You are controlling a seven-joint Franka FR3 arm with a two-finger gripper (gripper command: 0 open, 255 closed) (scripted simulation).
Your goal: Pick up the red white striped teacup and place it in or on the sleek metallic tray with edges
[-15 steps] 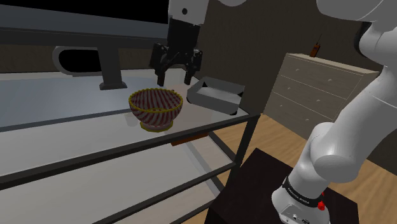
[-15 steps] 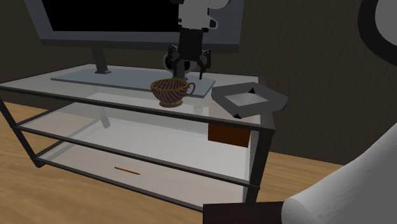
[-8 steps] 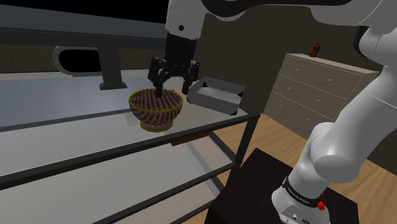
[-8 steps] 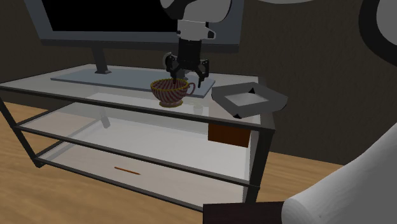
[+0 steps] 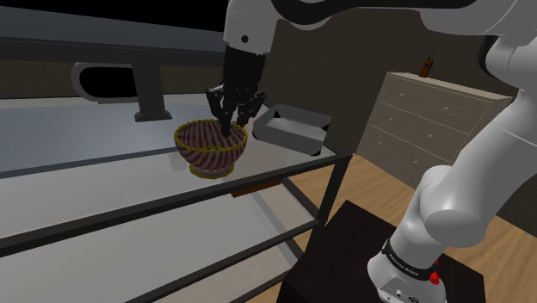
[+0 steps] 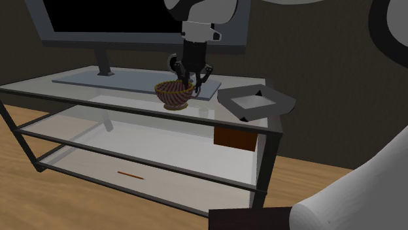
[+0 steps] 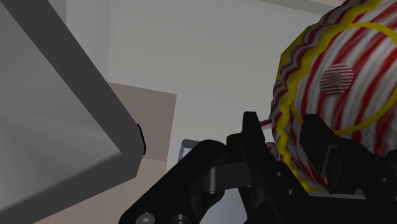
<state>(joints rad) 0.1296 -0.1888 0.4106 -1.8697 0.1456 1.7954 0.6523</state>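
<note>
Red-and-white striped with yellow zigzag trim, the teacup (image 5: 209, 148) stands on the glass top (image 6: 98, 96) of the TV stand, just in front of the television's base (image 6: 124, 80). In the second exterior view the black gripper (image 5: 231, 126) hides the cup's handle, and the wrist view cuts off its bowl. The fingers (image 7: 253, 137) are nearly closed, pinching the cup's wall at its 2 o'clock rim in the shoulder view. The grey tray (image 5: 293, 127) lies apart, further along at 2 o'clock, its pale floor in plain sight.
</note>
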